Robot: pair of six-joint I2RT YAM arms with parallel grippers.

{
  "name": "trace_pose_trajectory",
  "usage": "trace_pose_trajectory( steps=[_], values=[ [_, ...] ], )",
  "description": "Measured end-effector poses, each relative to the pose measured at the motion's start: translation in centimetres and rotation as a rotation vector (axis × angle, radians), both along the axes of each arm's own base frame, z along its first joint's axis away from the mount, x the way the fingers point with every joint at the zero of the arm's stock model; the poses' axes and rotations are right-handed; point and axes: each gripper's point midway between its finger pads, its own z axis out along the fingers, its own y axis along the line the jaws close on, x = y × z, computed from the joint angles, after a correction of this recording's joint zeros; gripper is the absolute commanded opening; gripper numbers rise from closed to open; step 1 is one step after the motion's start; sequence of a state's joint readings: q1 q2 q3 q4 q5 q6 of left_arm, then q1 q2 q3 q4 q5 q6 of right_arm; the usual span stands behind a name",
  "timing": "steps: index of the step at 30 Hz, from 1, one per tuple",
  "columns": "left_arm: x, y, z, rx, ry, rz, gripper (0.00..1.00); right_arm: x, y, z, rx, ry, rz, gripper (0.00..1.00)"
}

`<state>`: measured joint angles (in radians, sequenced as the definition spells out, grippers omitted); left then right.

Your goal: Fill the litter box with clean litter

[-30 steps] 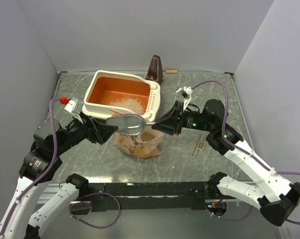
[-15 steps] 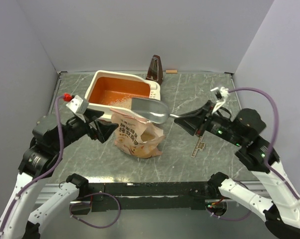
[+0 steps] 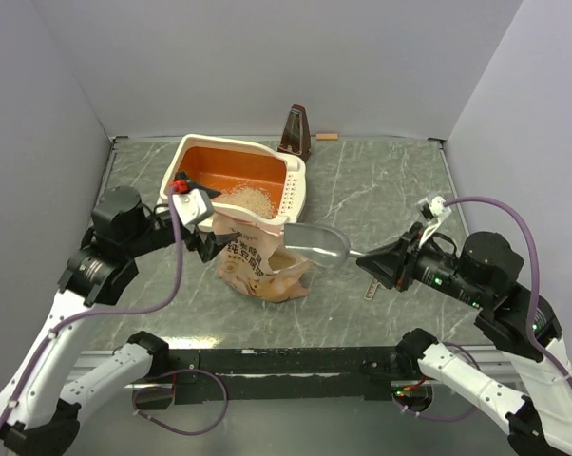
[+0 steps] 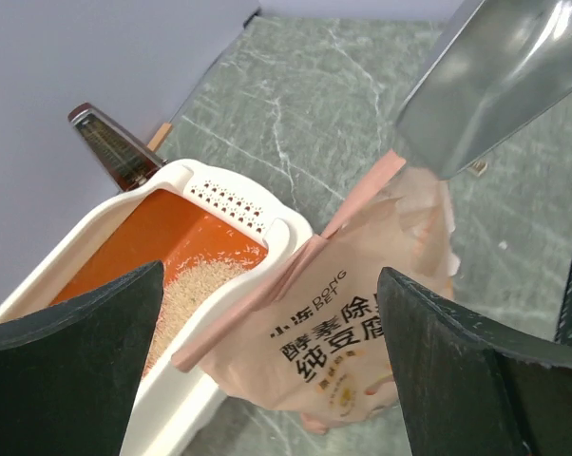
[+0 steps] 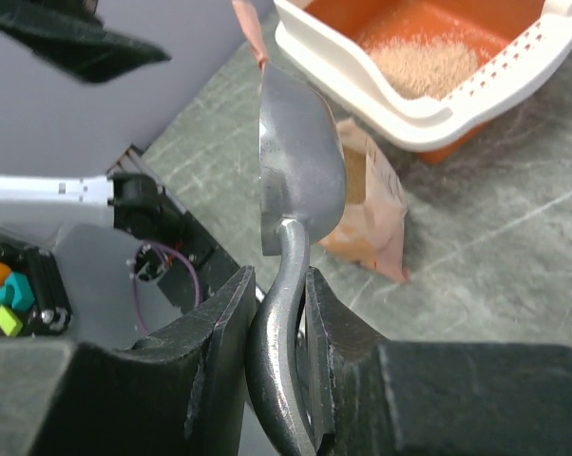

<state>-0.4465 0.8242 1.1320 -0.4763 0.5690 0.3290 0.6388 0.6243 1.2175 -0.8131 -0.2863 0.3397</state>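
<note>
My left pincer (image 4: 272, 294) spread wide, empty; bag (image 4: 362, 304) printed with Chinese characters just below it. Box (image 4: 231, 197) beyond its left finger, litter (image 4: 193, 287) heaped inside. My right pincer (image 5: 276, 304) pinching scoop (image 5: 300, 161) handle, bowl ahead, near bag.

The litter box (image 3: 237, 144), a cream-white rectangular tray with an orange inside and a slotted rim at its right end, sits flat just beyond the left claw (image 3: 206, 237) and well apart from the right claw (image 3: 367, 263). The clean litter (image 3: 248, 198), pale off-white granules, lies in a loose heap on the box floor near the slotted end.
</note>
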Motion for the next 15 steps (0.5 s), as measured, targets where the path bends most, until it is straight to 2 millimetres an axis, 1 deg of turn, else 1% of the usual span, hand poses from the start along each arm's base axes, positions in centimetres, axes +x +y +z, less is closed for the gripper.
trace_pose_trajectory(
  steps=[2,4,8,11,15],
  values=[
    [0.5,-0.5,-0.5,0.039,-0.031,-0.036,0.97,-0.7,-0.3,-0.3,-0.004,0.007,0.01,0.0],
    [1.2,-0.9,-1.5,0.084,-0.044,-0.067,0.97,-1.3,-0.5,-0.4,-0.004,0.011,0.021,0.0],
    [3.1,-1.7,-4.0,0.171,-0.031,-0.105,0.96,-2.3,-0.9,-0.4,0.004,0.003,0.04,0.0],
    [4.3,-2.2,-5.8,0.224,-0.007,-0.124,0.97,-3.1,-1.3,-1.0,0.002,0.009,0.05,0.0],
    [5.4,-2.6,-6.8,0.265,0.002,-0.146,0.95,-3.8,-1.5,-1.8,-0.009,0.022,0.065,0.0]
  ],
)
